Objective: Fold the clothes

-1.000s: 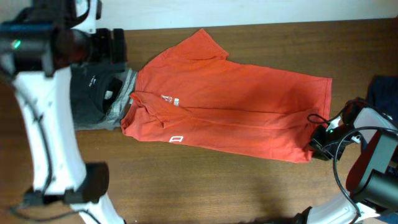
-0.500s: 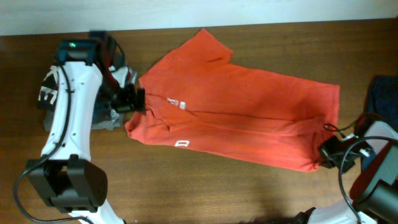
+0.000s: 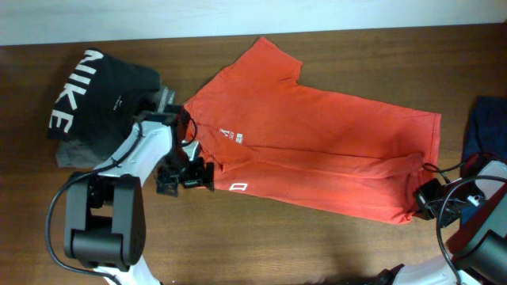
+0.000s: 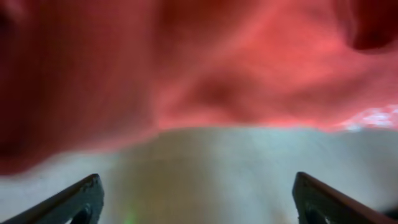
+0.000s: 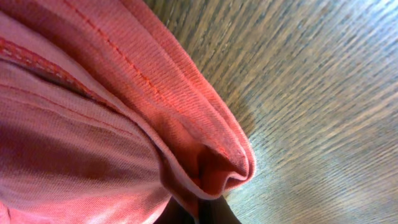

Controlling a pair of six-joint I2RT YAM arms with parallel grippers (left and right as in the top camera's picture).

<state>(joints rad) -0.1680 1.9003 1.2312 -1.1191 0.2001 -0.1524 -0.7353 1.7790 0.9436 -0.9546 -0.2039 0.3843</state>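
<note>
Robotics laboratory bench, seen from above: a bare wood-grain desk (image 3: 317,245) is set against a plain white wall (image 3: 238,16). Two white-and-black robot arms, the left arm (image 3: 139,154) and the right arm (image 3: 485,212), are stretched over it, with black cables (image 3: 51,226) looped alongside. No household furnishing is seen. Garments are spread out: a red-orange T-shirt (image 3: 317,134) between the left gripper (image 3: 207,176) and the right gripper (image 3: 418,202), and a black NIKE garment (image 3: 103,95) on a grey garment (image 3: 70,155) behind the left gripper.
</note>
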